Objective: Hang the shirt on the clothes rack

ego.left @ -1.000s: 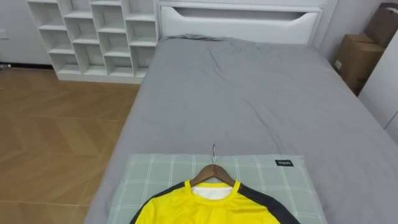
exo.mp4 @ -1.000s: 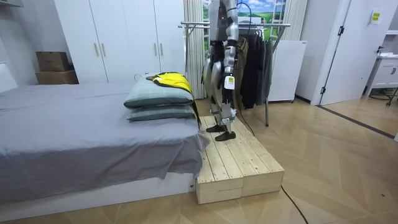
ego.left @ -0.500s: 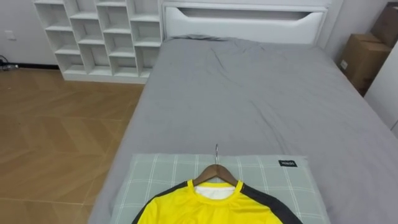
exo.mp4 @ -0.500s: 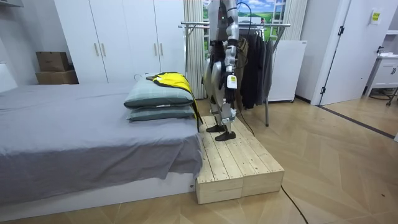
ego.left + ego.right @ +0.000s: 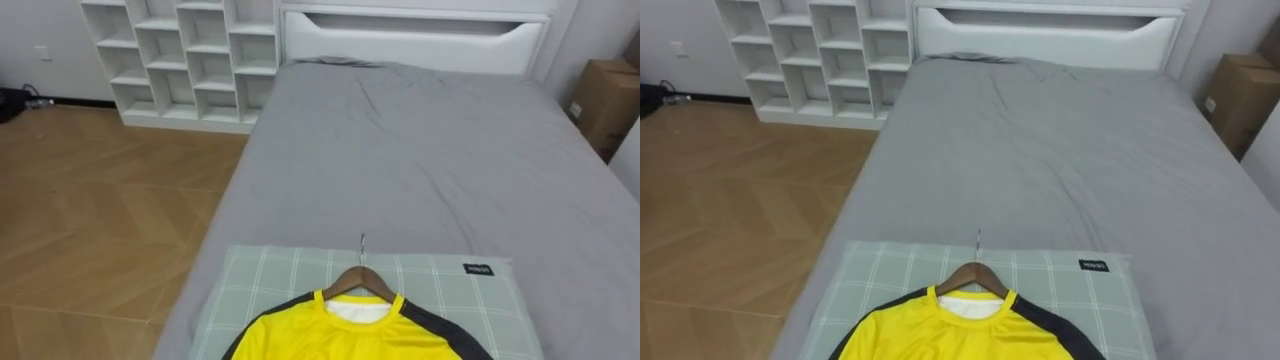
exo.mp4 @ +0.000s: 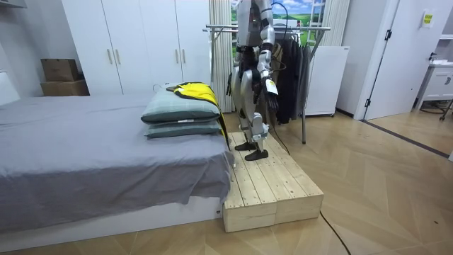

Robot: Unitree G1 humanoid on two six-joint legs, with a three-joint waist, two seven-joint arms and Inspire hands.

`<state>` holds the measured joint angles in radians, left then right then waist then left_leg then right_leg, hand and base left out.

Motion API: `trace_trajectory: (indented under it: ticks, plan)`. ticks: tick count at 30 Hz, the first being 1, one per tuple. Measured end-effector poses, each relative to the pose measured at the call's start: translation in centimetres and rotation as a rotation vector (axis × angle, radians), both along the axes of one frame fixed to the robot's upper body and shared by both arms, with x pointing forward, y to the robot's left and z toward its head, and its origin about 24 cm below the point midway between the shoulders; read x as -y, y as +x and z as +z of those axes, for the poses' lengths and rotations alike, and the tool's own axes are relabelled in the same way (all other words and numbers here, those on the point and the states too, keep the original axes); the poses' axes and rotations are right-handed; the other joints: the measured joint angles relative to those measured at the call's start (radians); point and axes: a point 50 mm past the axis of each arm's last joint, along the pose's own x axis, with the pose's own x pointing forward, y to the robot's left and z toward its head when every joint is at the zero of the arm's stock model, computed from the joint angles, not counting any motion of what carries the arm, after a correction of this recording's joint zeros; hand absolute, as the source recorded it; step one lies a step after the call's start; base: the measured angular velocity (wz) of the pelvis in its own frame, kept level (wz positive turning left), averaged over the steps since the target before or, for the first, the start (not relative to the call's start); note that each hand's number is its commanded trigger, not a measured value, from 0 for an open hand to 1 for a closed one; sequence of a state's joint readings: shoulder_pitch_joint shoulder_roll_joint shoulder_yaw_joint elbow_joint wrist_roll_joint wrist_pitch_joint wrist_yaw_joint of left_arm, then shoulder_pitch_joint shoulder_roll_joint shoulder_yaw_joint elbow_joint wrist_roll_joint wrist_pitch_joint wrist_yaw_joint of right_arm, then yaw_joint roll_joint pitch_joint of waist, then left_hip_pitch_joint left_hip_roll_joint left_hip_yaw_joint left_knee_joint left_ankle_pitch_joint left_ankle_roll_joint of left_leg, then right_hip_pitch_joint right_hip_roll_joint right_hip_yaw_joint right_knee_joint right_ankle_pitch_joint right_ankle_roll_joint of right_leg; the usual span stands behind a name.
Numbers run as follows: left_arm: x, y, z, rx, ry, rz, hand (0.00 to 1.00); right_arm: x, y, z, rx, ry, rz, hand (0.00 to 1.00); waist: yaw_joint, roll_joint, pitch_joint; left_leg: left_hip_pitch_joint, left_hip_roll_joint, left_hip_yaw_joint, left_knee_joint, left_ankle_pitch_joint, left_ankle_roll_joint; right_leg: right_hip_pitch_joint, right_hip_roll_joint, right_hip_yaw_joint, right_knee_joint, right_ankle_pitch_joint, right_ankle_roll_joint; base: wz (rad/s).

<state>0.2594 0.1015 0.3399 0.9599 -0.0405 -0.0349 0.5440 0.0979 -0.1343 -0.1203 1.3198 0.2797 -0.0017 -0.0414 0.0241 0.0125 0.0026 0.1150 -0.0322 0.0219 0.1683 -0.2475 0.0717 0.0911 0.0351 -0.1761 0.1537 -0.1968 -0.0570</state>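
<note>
Yellow shirt (image 5: 350,335) on hanger (image 5: 361,277), unmoved atop pillow (image 5: 250,280); left hand (image 6: 271,86) now farther from body, state unclear.

You've got a grey-sheeted bed (image 5: 420,150) stretching ahead, with a white headboard (image 5: 415,40) at its far end. White cube shelving (image 5: 180,55) stands at the left above the herringbone wooden floor (image 5: 100,220), and a brown cardboard box (image 5: 605,100) sits at the right. Nearest you is a green checked pillow (image 5: 260,290). In the room view, a pale plank platform (image 6: 272,188) sits against the bed.

Standing upright, left hand (image 6: 272,88) hanging behind hip
</note>
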Motion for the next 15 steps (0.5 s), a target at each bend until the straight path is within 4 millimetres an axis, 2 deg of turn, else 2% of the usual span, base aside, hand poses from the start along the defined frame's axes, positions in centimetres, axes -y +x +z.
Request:
trace_trajectory:
  ticks: [4, 9, 12, 15]
  plan:
    - [-1.0, 2.1, 1.8, 0.114, 0.153, 0.000, 0.00, 0.5, 0.2, 0.2, 0.015, -0.017, 0.004, 0.00, 0.010, 0.008, -0.0007, -0.009, -0.002, -0.017, 0.002, 0.000, 0.000, -0.001, -0.003, -0.019, -0.004, -0.001, 0.000, 0.11]
    - [-1.5, 4.0, 3.5, 0.226, 0.280, 0.001, 0.00, 0.8, 0.8, 0.3, 0.046, -0.034, 0.026, 0.00, 0.008, 0.017, -0.0036, -0.006, -0.002, -0.020, 0.002, 0.000, 0.000, 0.001, -0.003, -0.019, -0.003, -0.001, 0.001, 0.01]
    - [-1.6, 5.3, 4.4, 0.265, 0.340, -0.037, 0.00, 0.8, 0.6, 0.3, 0.051, -0.033, 0.027, 0.00, 0.006, 0.016, -0.0037, -0.004, -0.002, -0.020, 0.003, 0.000, 0.000, 0.003, -0.002, -0.017, -0.003, -0.002, 0.001, 0.00]
    - [-1.5, 7.7, 6.3, 0.364, 0.421, -0.111, 0.00, 0.8, 0.8, 0.4, 0.052, -0.036, 0.032, 0.00, 0.005, 0.007, -0.0003, -0.005, -0.004, -0.027, 0.011, 0.000, 0.000, 0.006, -0.004, -0.019, -0.004, -0.003, 0.001, 0.07]
